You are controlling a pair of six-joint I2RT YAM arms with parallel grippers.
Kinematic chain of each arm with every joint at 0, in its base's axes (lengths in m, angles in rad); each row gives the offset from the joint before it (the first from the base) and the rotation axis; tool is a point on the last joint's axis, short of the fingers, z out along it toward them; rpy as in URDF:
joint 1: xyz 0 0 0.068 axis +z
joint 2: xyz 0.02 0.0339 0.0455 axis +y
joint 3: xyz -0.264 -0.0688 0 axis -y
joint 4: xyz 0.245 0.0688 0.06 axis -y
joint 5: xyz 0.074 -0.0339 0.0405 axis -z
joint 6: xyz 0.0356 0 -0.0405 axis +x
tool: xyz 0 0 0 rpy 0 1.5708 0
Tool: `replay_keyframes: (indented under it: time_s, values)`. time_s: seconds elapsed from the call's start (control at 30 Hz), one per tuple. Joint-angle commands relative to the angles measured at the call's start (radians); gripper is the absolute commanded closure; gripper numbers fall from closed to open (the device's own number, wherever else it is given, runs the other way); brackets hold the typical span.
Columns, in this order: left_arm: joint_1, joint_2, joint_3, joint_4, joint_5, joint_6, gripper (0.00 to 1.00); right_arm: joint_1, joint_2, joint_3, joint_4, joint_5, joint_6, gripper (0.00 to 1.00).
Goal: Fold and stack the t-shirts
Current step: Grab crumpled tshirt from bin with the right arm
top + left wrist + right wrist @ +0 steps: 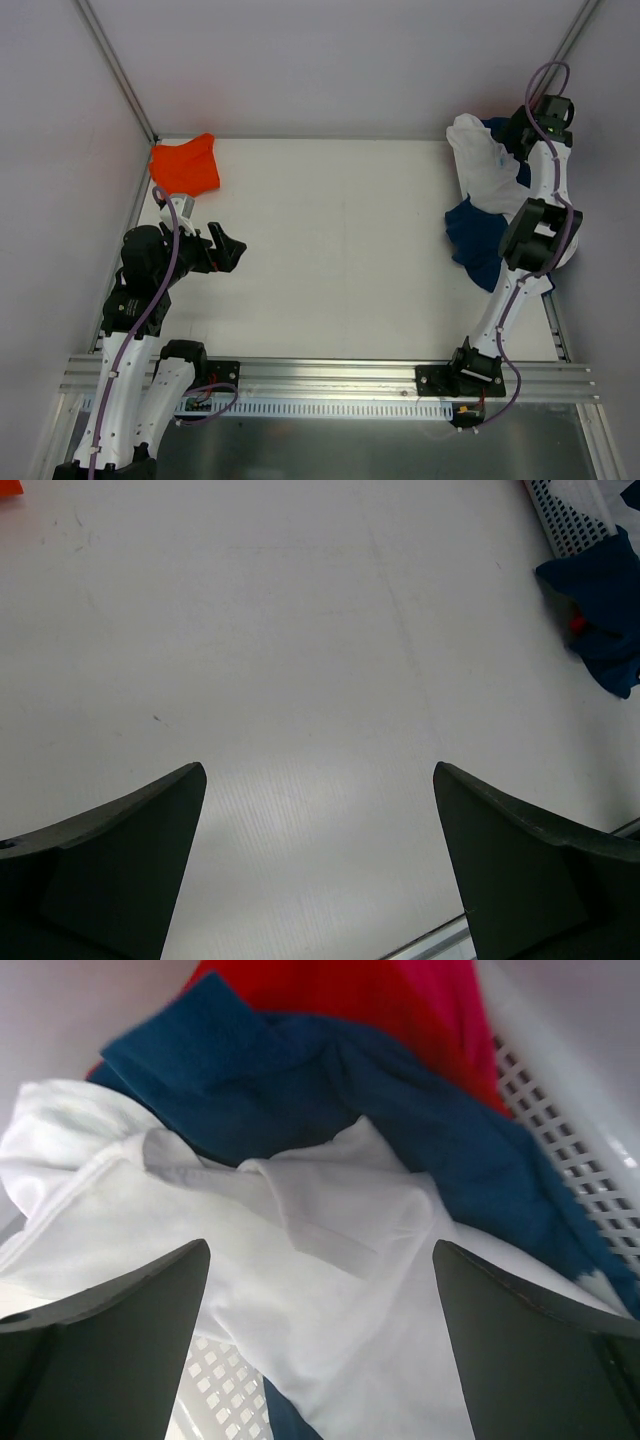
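Note:
The orange t-shirt (185, 165) lies folded at the table's far left corner; its edge shows in the left wrist view (8, 486). The white t-shirt (480, 165) and navy t-shirt (473, 235) are piled at the far right. My right gripper (512, 135) is open just above that pile. In the right wrist view my right gripper (320, 1245) has its jaws wide apart over the white t-shirt (330, 1260), with the navy t-shirt (330, 1080) and the red t-shirt (400, 1000) behind it. My left gripper (232, 250) is open and empty, and in its own view my left gripper (320, 770) hangs over bare table.
A white perforated basket (570, 1140) holds the pile at the right; its edge shows in the left wrist view (570, 515) beside the navy cloth (600, 610). Grey walls enclose the table on the left, back and right. A metal rail (330, 375) runs along the near edge.

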Motion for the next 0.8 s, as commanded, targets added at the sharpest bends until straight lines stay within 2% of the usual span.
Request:
replay_keyframes:
  time_s: [0.0,0.77]
  values:
    - [-0.011,0.003,0.017,0.01,0.027,0.025,0.01,-0.014,-0.103,0.016,0.005,0.057,-0.022,0.01]
    - [-0.009,0.021,0.02,0.009,0.04,0.028,0.01,-0.008,0.006,-0.005,0.066,0.031,-0.007,0.0]
